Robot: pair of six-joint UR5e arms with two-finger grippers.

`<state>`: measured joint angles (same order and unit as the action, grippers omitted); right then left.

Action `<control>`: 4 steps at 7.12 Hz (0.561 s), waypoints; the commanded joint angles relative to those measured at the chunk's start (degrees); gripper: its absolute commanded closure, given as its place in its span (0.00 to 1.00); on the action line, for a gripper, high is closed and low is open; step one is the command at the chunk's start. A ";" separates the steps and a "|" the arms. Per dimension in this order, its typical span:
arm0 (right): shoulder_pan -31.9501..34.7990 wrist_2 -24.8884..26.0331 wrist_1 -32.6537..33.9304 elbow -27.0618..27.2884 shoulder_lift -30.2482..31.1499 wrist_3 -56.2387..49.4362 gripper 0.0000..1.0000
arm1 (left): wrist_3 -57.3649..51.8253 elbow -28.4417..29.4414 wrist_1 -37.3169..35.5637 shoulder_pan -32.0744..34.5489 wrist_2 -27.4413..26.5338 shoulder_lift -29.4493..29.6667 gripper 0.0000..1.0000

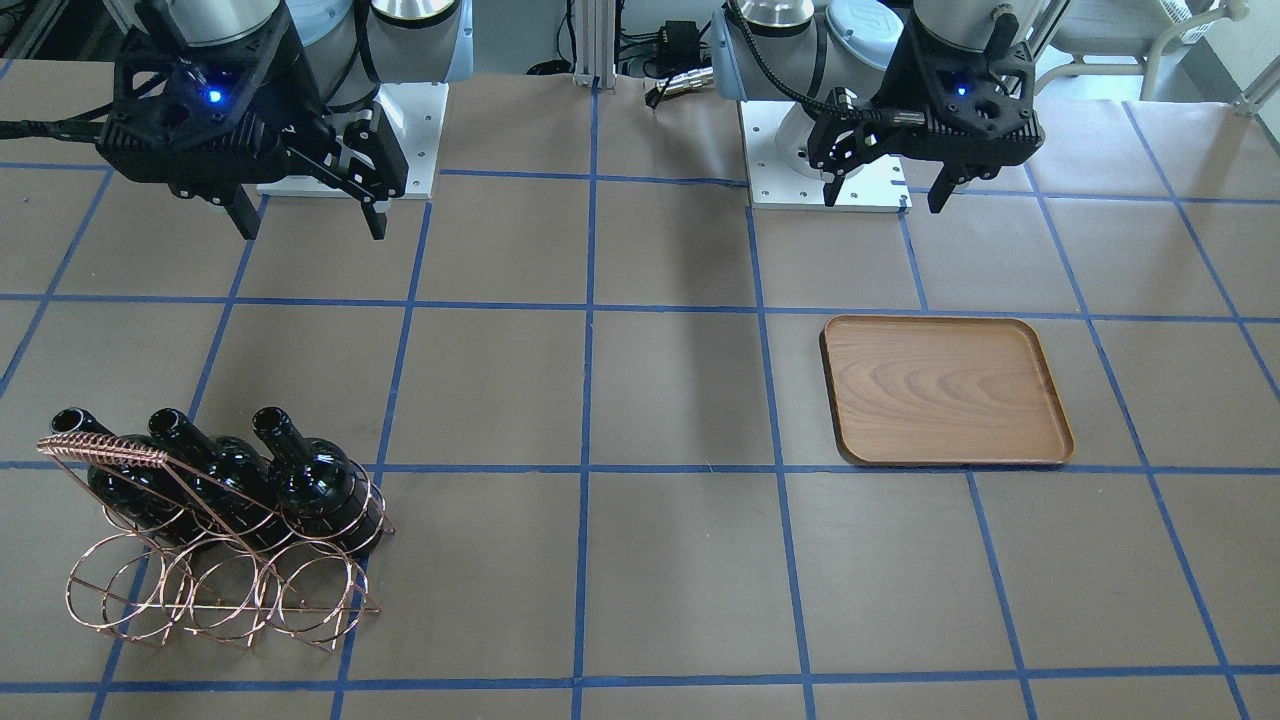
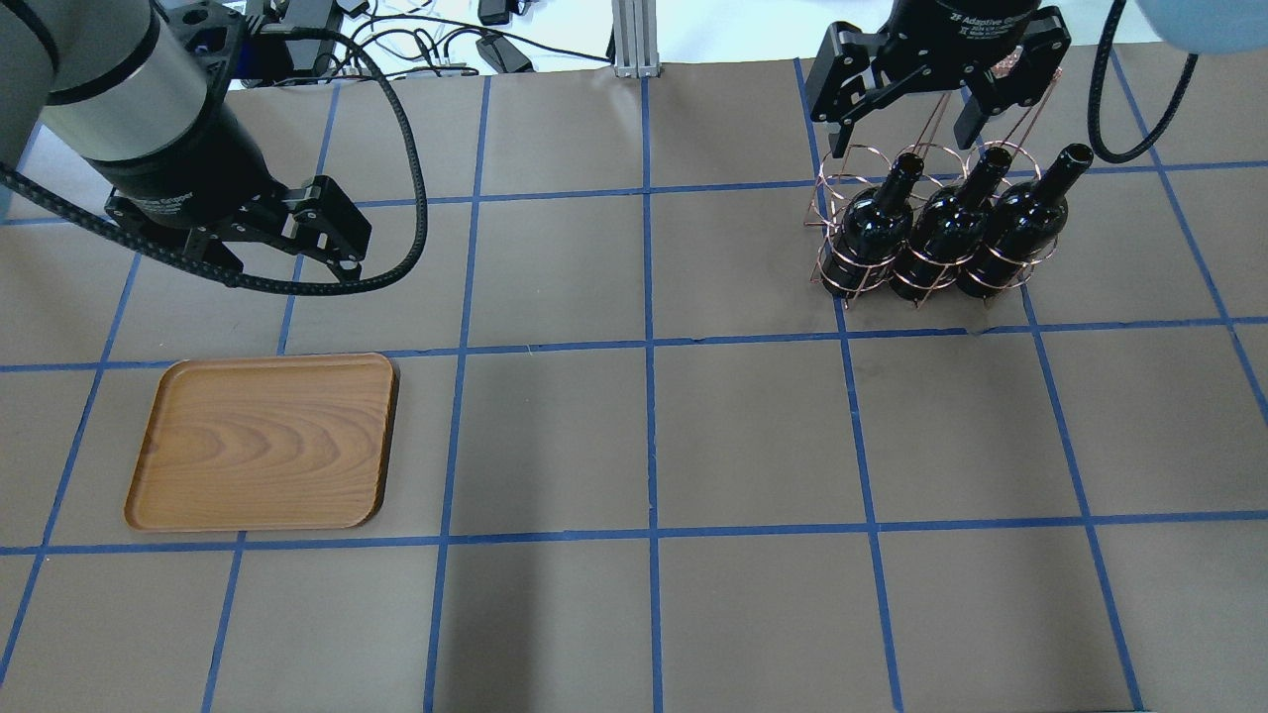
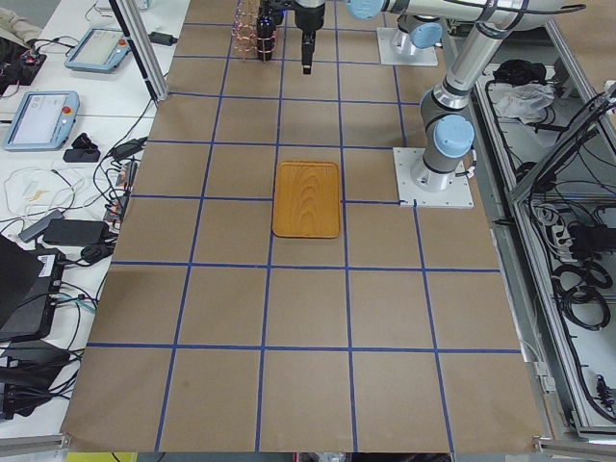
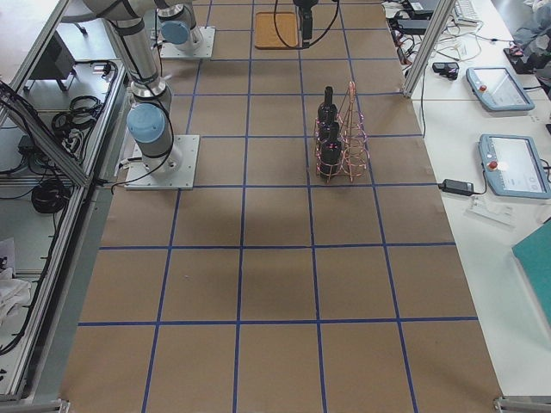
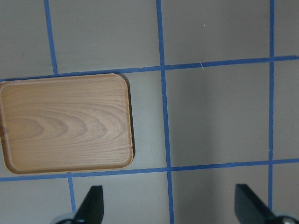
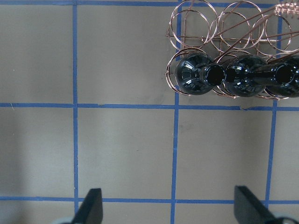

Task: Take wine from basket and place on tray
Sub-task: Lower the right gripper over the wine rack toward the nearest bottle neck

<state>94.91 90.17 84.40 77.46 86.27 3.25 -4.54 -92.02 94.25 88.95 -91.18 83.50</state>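
Three near-black wine bottles (image 2: 941,233) lean in the rose-copper wire basket (image 2: 842,178) on the robot's right side of the table, also seen in the front view (image 1: 225,480). The basket's other row of loops (image 1: 210,600) is empty. The brown wooden tray (image 2: 263,441) lies empty on the robot's left side. My right gripper (image 2: 901,144) hangs open and empty above the table near the basket; in its wrist view the bottles (image 6: 196,74) show from above. My left gripper (image 1: 886,198) is open and empty, high beside the tray (image 5: 65,123).
The brown table has a grid of blue tape. The arm bases (image 1: 820,180) sit at the robot's edge. Cables and an aluminium post (image 2: 629,40) are at the far edge. A bench with teach pendants (image 4: 504,159) stands along the far edge.
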 commanded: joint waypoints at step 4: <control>-1.65 1.67 0.06 0.06 -1.53 -1.05 0.00 | 0.06 -0.18 0.23 -0.09 -0.23 -0.18 0.00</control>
<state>94.27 91.66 84.37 77.51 85.54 2.82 -4.54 -92.14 94.45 88.87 -91.39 83.44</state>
